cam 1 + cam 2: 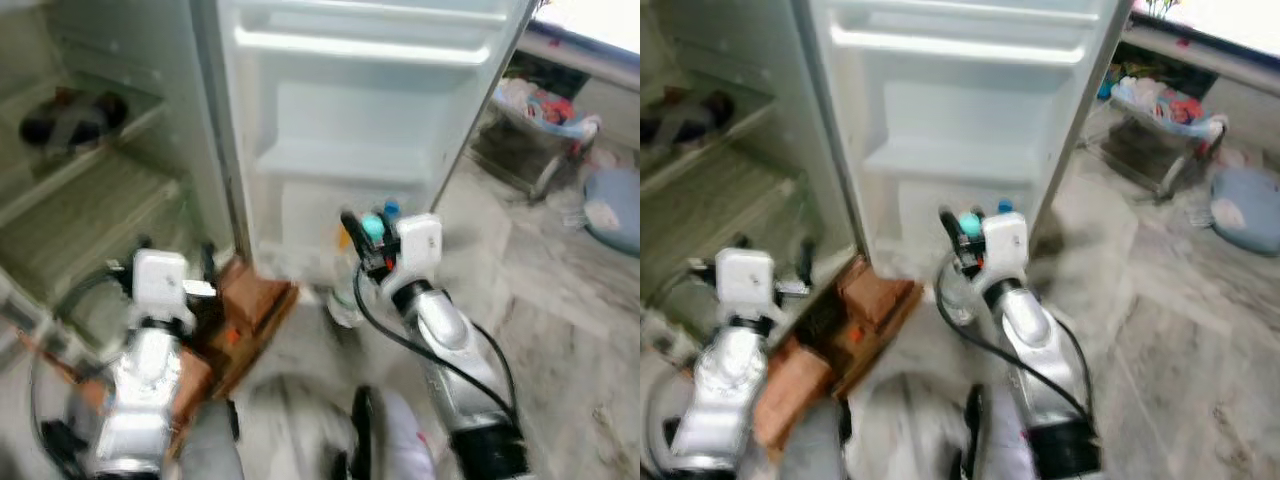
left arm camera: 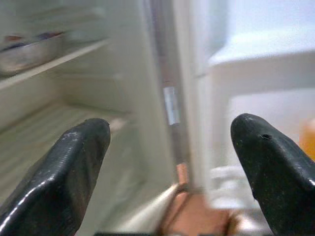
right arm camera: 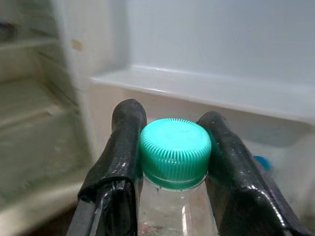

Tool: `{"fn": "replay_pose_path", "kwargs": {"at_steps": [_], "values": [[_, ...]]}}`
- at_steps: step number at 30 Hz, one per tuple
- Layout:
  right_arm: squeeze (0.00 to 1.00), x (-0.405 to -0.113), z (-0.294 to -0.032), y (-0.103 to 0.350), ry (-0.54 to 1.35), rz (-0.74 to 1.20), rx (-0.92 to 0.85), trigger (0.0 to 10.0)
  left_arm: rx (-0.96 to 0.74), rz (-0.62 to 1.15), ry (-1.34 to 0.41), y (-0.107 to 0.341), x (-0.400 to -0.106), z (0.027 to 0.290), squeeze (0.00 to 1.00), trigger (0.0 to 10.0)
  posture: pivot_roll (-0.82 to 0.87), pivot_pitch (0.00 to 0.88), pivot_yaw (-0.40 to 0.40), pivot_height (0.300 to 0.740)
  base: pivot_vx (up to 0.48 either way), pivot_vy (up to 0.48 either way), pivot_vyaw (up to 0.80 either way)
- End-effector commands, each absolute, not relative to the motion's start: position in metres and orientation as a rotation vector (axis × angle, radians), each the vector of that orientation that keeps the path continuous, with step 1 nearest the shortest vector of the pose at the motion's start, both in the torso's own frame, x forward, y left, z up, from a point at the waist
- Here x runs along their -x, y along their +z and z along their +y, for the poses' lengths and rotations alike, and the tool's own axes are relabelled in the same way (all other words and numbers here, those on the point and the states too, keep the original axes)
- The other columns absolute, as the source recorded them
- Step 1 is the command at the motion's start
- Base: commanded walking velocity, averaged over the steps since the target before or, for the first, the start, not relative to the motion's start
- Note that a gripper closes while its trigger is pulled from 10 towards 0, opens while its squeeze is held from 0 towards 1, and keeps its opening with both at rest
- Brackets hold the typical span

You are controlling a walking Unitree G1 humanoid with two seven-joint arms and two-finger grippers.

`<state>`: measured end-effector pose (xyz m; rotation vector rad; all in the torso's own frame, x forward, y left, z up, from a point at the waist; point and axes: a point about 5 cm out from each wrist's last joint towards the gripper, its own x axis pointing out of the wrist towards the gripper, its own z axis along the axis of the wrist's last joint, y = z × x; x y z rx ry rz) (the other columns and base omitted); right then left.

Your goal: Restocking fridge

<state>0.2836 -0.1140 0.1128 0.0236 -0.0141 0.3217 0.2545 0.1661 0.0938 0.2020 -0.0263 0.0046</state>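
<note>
Right claw point(image 3: 172, 147) pinching a clear bottle point(image 1: 345, 295) at the neck, just under its ribbed teal cap point(image 3: 174, 150), one black finger point(image 3: 120, 142) pressed on either side. Bottle hanging low in front of the open fridge door point(image 1: 370, 120), near the bottom door shelf point(image 1: 970, 215), where another bottle with a blue cap point(image 1: 391, 209) already stands. Not yet set down, by the look of it.

Left claw point(image 2: 172, 162) spread wide and holding nothing, raised beside the fridge body, pointed at the edge where the interior meets the door. A dark bowl-like item point(image 1: 70, 118) on an upper inner shelf point(image 1: 90, 150); too blurred to name. A brown cardboard box point(image 1: 240, 310) on the floor at the foot of the fridge, just beside the left arm.

Risks from here, as a judgement:
- Grip only on the neck, so the body free to swing; a knock against the shelf lip likely to tilt it or pull it loose
- Blue-capped bottle close to the likely landing spot; a sideways approach apt to topple it
- Letting go before the base sits flat on the shelf probably a drop onto the stone floor
- Head views smeared, suggesting camera motion; aiming hard until that settles
- Box underfoot near the door, a possible snag for a step forward
</note>
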Motion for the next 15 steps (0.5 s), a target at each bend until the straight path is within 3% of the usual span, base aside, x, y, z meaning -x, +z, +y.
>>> {"fn": "replay_pose_path", "kwargs": {"at_steps": [1, 5, 15], "values": [[0.00, -0.2848, -0.1097, 0.1211, 0.335, -0.054, -0.031, 10.0, -0.221, -0.015, 0.024, 0.0928, -0.2533, 0.1749, 0.00, 10.0, 0.08, 0.040, -0.067, 0.609, 0.337, 0.000, 0.00], [0.00, -0.2838, -0.1069, 0.1225, 0.356, -0.058, -0.032, 10.0, -0.219, -0.013, 0.027, 0.0926, -0.2533, 0.1752, 0.00, 10.0, 0.08, 0.040, -0.067, 0.609, 0.319, 0.000, 0.00], [0.00, -0.2834, -0.1029, 0.1226, 0.382, -0.064, -0.023, 10.0, -0.221, -0.012, 0.033, 0.0926, -0.2538, 0.1759, 0.00, 10.0, 0.09, 0.037, -0.068, 0.609, 0.293, 0.368, 0.00]]}}
